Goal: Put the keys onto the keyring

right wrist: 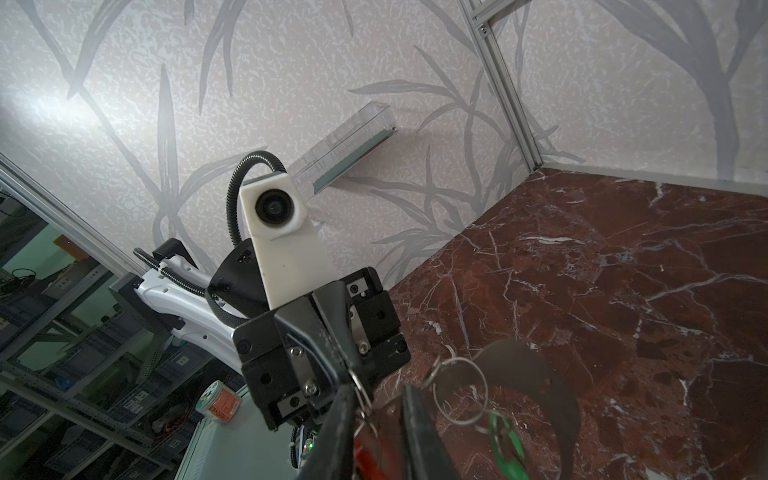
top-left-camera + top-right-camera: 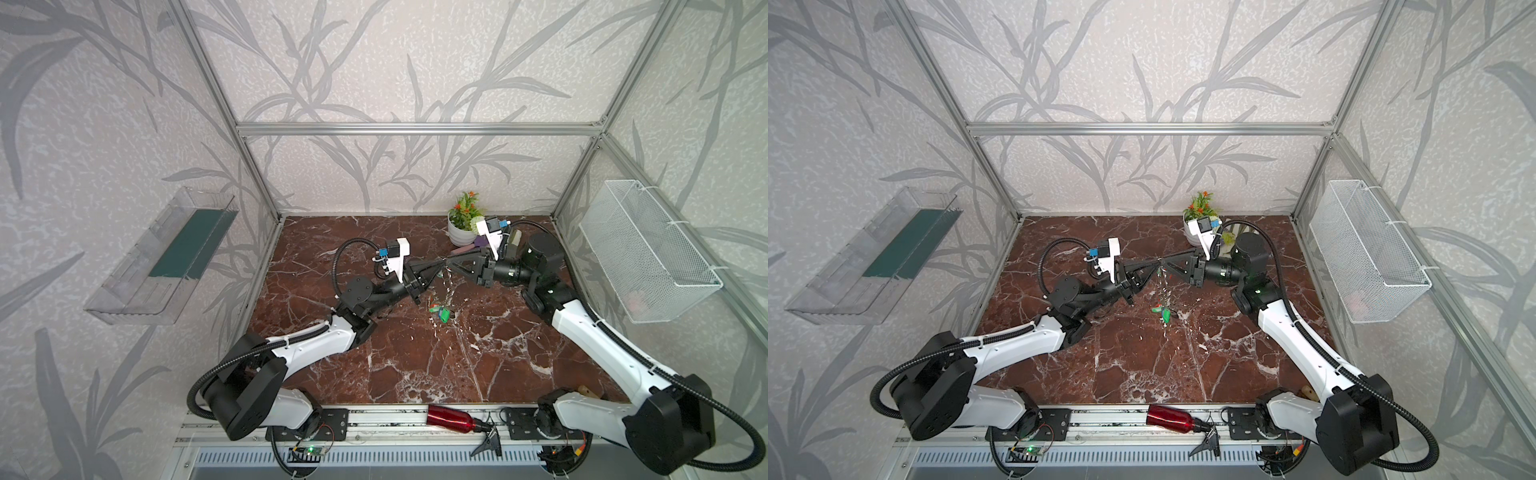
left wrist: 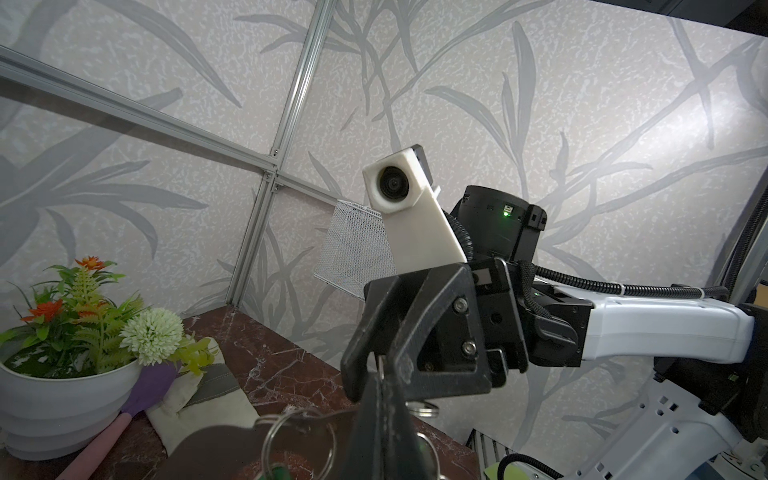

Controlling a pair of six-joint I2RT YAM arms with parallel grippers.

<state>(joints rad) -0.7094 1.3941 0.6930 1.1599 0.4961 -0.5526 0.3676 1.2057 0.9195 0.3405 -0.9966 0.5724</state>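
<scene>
**Left hand pinches the keyring; red key not yet on**

Your left hand is fully closed on the upper edge of the keyring. You cannot tell whether it pinches the plate itself or one of the split rings. The plate hangs below that hand toward the worktop, with green tags dangling at its low end.

Your right hand meets the left one tip to tip. Its jaws stand narrow, with the red-orange key between them. The right wrist view does not show whether they actually pinch it.

As far as you can judge, the task is mid-way. Plate and key are both lifted and brought together, and the green tags are on. The red key shows no link to any ring. What remains is threading it onto a split ring and letting go.

Containers:
- The plant pot, just beyond the right hand, holds artificial flowers.
- The wire basket, on the wall well outside the right hand, shows only a faint pinkish thing, too dim to name.
- The clear tray, on the wall well outside the left hand, holds a dark green strip.
</scene>
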